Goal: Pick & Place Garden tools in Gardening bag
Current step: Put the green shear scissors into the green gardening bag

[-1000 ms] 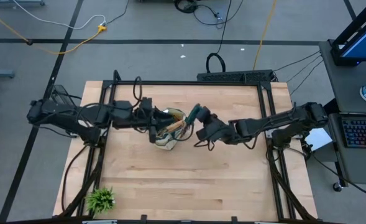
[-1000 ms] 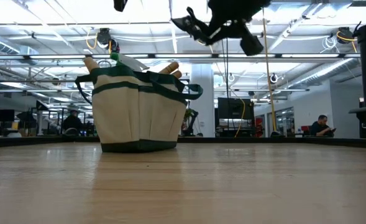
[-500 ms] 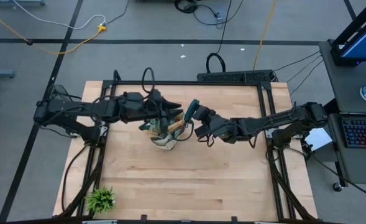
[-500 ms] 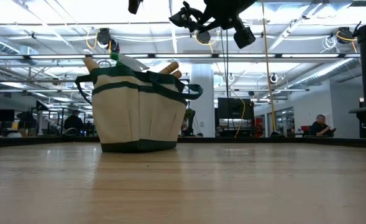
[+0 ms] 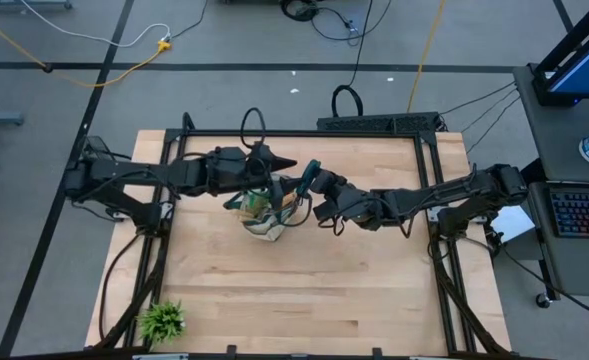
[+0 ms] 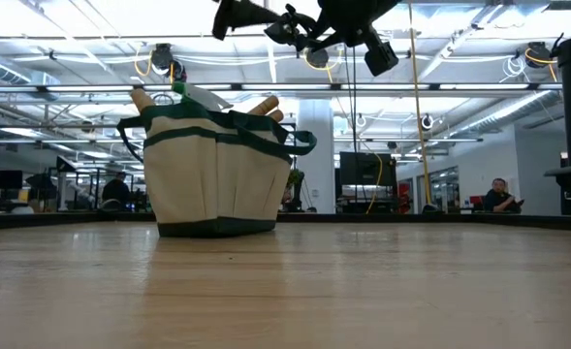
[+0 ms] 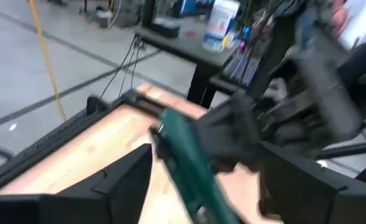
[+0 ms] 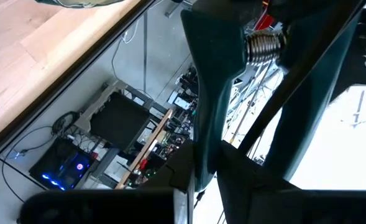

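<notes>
The beige gardening bag (image 5: 264, 218) with green trim stands upright on its base on the wooden table (image 5: 304, 290). Wooden tool handles (image 6: 266, 104) stick out of the bag's (image 6: 212, 170) mouth. The green-handled pruning shears (image 5: 308, 172) hang in the air just right of the bag's mouth, and my right gripper (image 5: 320, 190) is shut on them. My left gripper (image 5: 279, 165) is high over the bag's far rim. It is open, with a finger on either side of one green shear handle (image 7: 184, 163). Whether it touches that handle I cannot tell. My right gripper holds the pruning shears by one of their two teal handles (image 8: 209, 134), which runs out from between its fingers past the coil spring (image 8: 263, 43). It comes roughly level from the table's right side. The shears are lifted clear, high above the table.
A small leafy green plant (image 5: 162, 320) sits at the table's near left corner. Bare wood lies near and to the right of the bag. Beyond the right edge a desk carries a keyboard (image 5: 582, 212). People sit far off in the room (image 6: 503, 194).
My left gripper has left the bag's mouth and gone toward the far and right edges, up to the shears. My right gripper has risen a little and shifted slightly left with the shears. The bag has stayed still.
</notes>
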Available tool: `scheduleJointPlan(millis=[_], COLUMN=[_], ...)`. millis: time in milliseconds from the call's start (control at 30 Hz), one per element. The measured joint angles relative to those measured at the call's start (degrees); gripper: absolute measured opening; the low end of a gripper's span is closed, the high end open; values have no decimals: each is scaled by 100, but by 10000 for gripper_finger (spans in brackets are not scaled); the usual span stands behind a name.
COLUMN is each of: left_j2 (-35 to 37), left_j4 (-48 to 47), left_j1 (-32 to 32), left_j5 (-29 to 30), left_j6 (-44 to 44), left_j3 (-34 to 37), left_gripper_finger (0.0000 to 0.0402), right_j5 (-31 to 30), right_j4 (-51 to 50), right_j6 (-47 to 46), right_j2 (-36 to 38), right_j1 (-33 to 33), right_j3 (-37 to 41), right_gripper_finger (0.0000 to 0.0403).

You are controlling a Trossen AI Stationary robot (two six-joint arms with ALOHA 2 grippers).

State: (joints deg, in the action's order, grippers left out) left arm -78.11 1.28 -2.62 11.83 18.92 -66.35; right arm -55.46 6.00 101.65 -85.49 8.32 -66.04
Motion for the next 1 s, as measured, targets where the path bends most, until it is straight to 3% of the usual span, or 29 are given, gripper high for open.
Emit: scheduleJointPlan(millis=[200, 1000], left_j2=[-113, -467], left_j4=[-21, 221], left_j1=[-92, -484], left_j5=[-170, -834], left_j6=[246, 382], left_j3=[-5, 4], left_gripper_finger=[320, 310], right_j5=[20, 175], right_j4=[-3, -52], right_j6=[0, 14], right_j2=[0, -46], right_j1=[0, 0], right_j3=[0, 4], right_gripper_finger=[35, 35])
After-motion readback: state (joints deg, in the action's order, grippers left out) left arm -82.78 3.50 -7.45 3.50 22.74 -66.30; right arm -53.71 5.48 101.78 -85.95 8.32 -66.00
